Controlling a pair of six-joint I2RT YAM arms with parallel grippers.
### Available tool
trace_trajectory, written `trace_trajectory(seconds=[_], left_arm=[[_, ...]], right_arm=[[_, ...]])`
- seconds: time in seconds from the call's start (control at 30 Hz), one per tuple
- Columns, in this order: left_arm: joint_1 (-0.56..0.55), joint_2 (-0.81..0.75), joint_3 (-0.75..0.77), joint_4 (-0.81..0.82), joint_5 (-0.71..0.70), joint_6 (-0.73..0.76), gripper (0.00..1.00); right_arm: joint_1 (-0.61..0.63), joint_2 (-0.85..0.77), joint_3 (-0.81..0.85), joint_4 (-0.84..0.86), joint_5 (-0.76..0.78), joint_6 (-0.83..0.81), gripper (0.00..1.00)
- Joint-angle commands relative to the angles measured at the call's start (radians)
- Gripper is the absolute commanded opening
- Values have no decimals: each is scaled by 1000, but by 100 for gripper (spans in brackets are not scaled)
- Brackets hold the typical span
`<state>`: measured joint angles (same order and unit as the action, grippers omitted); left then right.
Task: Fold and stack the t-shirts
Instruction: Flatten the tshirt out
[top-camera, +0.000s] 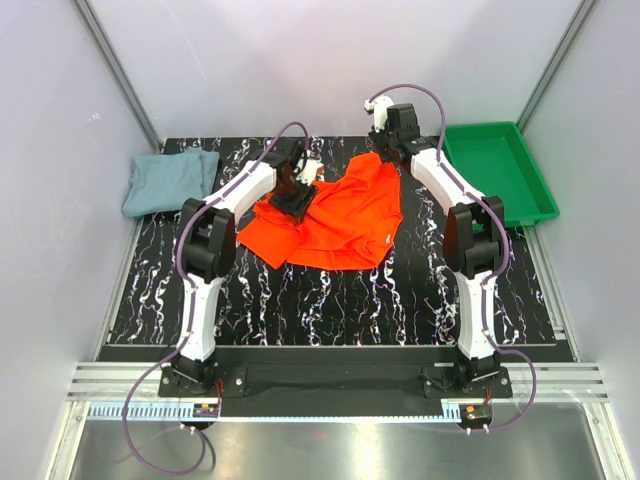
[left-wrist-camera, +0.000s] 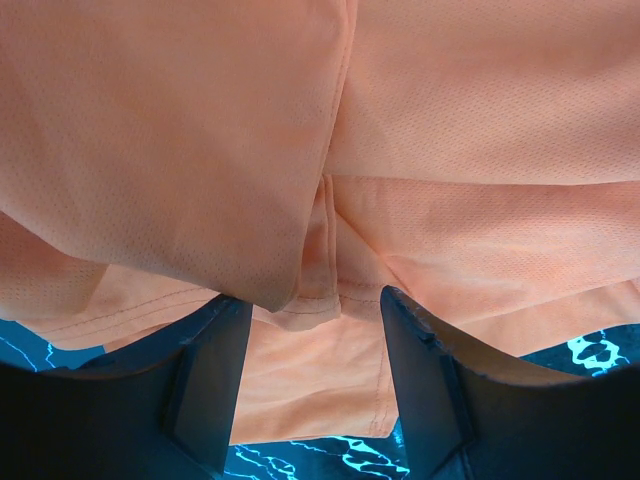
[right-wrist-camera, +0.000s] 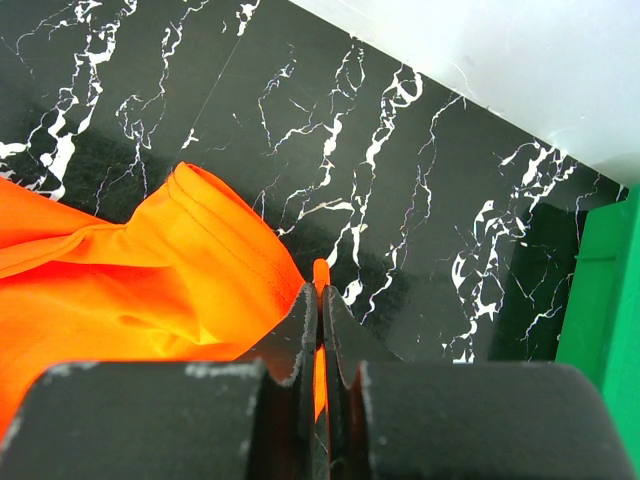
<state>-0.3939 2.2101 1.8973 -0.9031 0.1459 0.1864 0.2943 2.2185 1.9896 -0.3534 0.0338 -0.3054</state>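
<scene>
The orange-red t-shirt (top-camera: 340, 215) is lying rumpled on the counter (top-camera: 330, 300). The left tool (left-wrist-camera: 312, 300) is standing wide over its left side. Farther back, the right tool (right-wrist-camera: 320, 290) is pinching its far edge. The grey-blue t-shirt (top-camera: 165, 180) is lying folded far left.

You have the spread t-shirt (top-camera: 335, 215) lying in the middle of the tabletop (top-camera: 330, 300), toward the back. The folded t-shirt (top-camera: 168, 180) sits well to its left, at the far left corner. The tray (top-camera: 495, 165) lies at the far right. Your left hand (top-camera: 297, 200) is over the spread t-shirt's left part, your right hand (top-camera: 383, 150) at its back right corner.
</scene>
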Motion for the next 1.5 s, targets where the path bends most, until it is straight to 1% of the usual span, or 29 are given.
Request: trace_trajectory(seconds=[0.0, 0.1, 0.3, 0.4, 0.47, 0.57, 0.9, 0.93, 1.13, 1.23, 1.3, 1.33, 1.37, 1.47], left_arm=[[4, 10, 20, 1, 14, -4, 59], [7, 23, 20, 3, 6, -4, 56], [12, 49, 29, 0, 0, 1, 54], [15, 57, 31, 0, 1, 5, 49], [16, 56, 31, 0, 3, 4, 42], [18, 43, 29, 1, 3, 1, 37], [36, -72, -10, -5, 4, -2, 37], [38, -85, -14, -5, 3, 1, 35], [38, -109, -33, -7, 15, -4, 34], [38, -101, -35, -8, 23, 1, 24], [38, -99, -37, -10, 20, -2, 29], [38, -96, -34, -11, 15, -4, 43], [38, -96, -37, -10, 11, -11, 46], [33, -93, -47, -10, 12, -10, 48]], right_arm=[[-1, -77, -11, 51, 0, 12, 0], [-3, -79, -14, 50, -3, 17, 0], [-3, -80, -17, 51, 0, 14, 0], [-3, -80, -17, 53, 5, 11, 0], [-3, -82, -17, 54, 3, 11, 0], [-3, -82, -17, 53, 3, 14, 0], [-3, -95, -32, 59, 11, 12, 0], [-3, -97, -34, 57, 12, 11, 0], [-1, -106, -40, 60, 14, 8, 0], [-3, -108, -41, 60, 14, 9, 0], [-3, -112, -46, 60, 14, 11, 0], [-3, -115, -48, 62, 15, 11, 0], [-1, -121, -55, 62, 15, 11, 0], [-3, -128, -70, 68, 17, 9, 0]])
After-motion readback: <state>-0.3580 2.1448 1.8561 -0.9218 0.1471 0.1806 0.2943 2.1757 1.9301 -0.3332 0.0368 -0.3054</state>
